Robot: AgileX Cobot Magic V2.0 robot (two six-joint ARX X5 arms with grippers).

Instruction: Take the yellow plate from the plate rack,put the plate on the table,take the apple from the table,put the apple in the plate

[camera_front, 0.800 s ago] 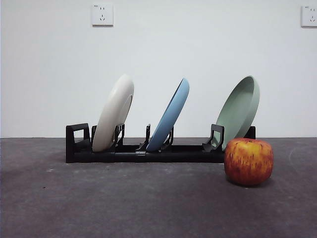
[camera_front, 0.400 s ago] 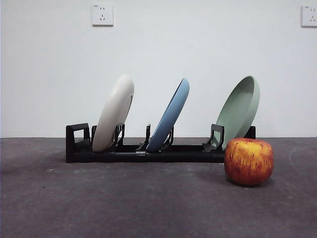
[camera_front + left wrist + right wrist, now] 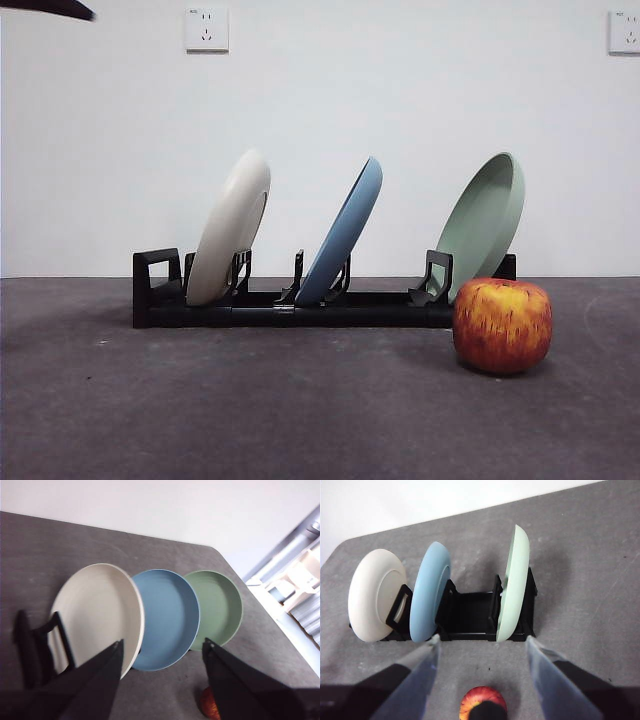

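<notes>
Left end effector hovering above black plastic plate rack, jaws spread. Should be pinching big round cream-yellow plate by rim, lifting straight out.

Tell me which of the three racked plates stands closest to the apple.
The pale green plate, at the rack's end beside the apple; the blue plate sits mid-rack, the yellow plate at the far end.

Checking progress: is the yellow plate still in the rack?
In. The yellow plate leans in the plate rack's end slot, untouched.
</notes>
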